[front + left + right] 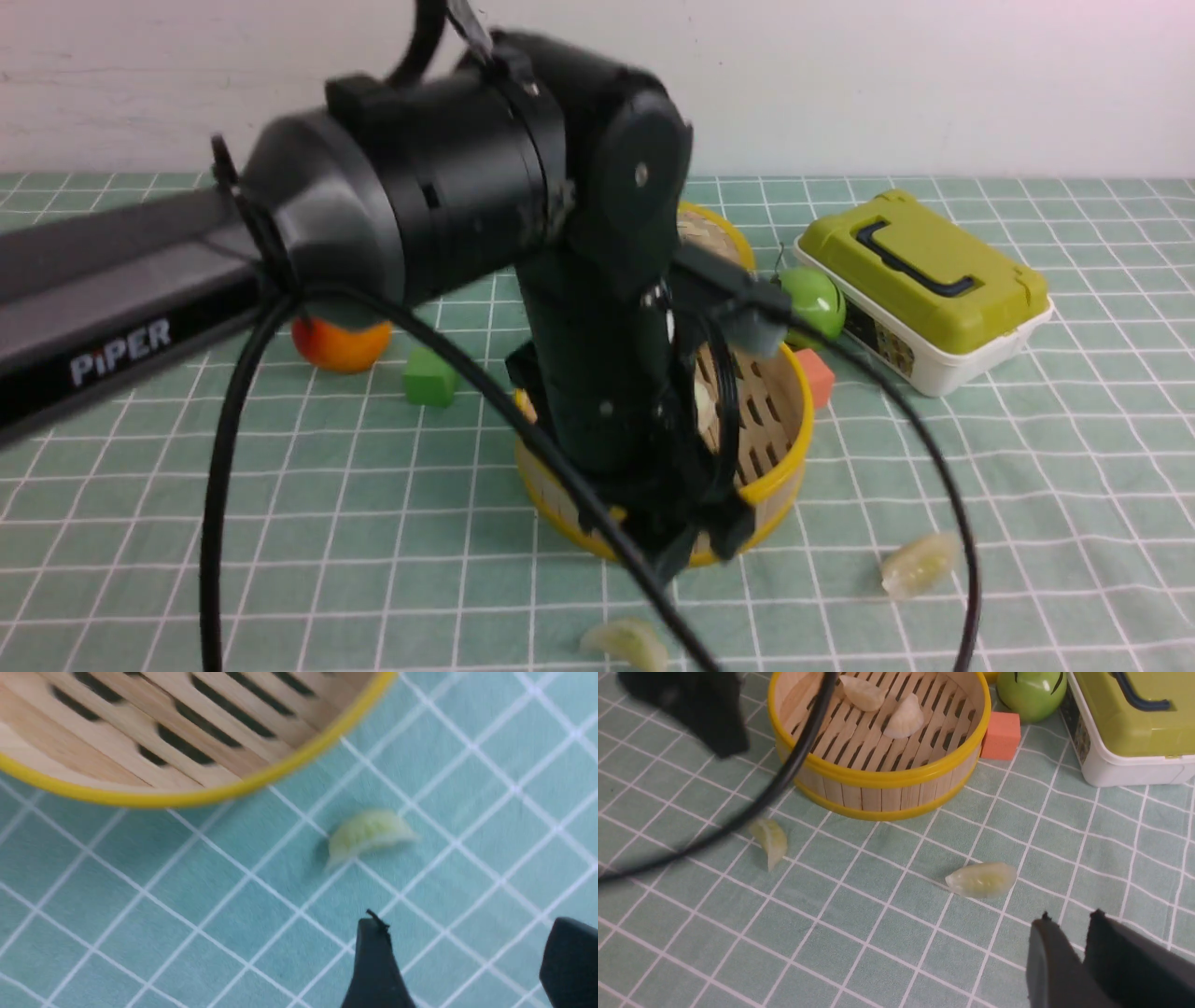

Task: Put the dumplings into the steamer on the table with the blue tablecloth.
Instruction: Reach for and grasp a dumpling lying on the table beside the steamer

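Observation:
The bamboo steamer (780, 457) stands mid-table on the teal grid cloth (280, 523). The right wrist view shows the steamer (882, 777) holding two dumplings (861, 693) (906, 716). Two more dumplings lie on the cloth in front of it (920, 565) (627, 642), also in the right wrist view (981, 879) (770, 841). My left gripper (700, 546) hangs over the steamer's near rim, open and empty (467, 942), with a dumpling (369, 833) on the cloth just ahead of its fingertips. My right gripper (1069, 921) is partly open and empty, low over the cloth near one dumpling.
A green apple (812, 301), an orange cube (817, 376) and a box with a green lid (920, 280) sit right of the steamer. A green cube (429, 378) and an orange fruit (341, 345) sit to its left. The woven lid (714, 233) stands behind. A black cable (224, 485) hangs from the left arm.

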Controlling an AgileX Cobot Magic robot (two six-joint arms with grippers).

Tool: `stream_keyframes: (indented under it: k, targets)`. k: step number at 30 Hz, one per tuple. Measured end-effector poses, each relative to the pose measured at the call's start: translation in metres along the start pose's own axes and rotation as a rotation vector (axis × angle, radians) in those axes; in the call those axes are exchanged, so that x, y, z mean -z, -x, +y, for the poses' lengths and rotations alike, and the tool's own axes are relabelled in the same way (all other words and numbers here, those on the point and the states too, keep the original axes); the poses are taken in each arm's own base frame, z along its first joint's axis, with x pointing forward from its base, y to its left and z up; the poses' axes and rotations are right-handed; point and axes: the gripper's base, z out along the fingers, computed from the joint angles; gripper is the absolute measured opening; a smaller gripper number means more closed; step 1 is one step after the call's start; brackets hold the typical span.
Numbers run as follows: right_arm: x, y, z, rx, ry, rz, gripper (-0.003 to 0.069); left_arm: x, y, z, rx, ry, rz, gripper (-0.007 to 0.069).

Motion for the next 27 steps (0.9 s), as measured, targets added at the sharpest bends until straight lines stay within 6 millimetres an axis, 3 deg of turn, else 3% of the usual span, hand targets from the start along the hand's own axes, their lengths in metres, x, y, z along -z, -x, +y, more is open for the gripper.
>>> stream_keyframes:
  k: [5, 14, 24, 27]
  targets:
    - [0.000, 0.000, 0.001, -0.016, 0.015, -0.004, 0.0132, -0.043, -0.015, -0.013, -0.267, -0.018, 0.098, 0.0449]
    - [0.000, -0.001, 0.002, -0.021, 0.026, 0.014, 0.0137, -0.094, -0.002, -0.006, -0.533, 0.023, 0.067, 0.0447]
    - [0.000, -0.002, 0.003, -0.020, 0.030, 0.025, 0.0147, -0.117, 0.002, -0.001, -0.568, 0.062, 0.083, 0.0421]
    - [0.000, -0.002, 0.003, -0.021, 0.030, 0.026, 0.0147, -0.120, 0.001, -0.001, -0.512, 0.065, 0.087, 0.0315]
